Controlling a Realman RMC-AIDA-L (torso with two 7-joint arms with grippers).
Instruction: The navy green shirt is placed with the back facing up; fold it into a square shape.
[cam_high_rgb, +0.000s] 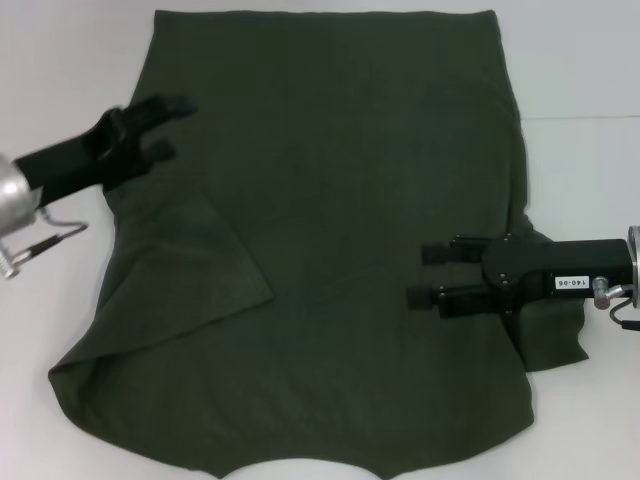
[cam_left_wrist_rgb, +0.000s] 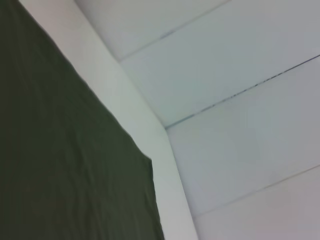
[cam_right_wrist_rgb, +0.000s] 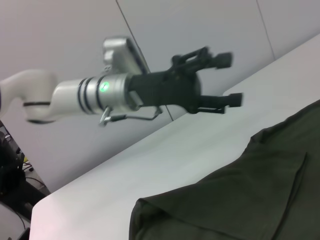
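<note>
Left gripper: I see its fingers spread and holding nothing, poised over the shirt's left edge near the table's far left.

Right gripper: fingers parted, empty, above the shirt's right half.

Shirt: dark green, lying across the white table, plain side up, left sleeve folded inward, neckline at the near edge.
</note>
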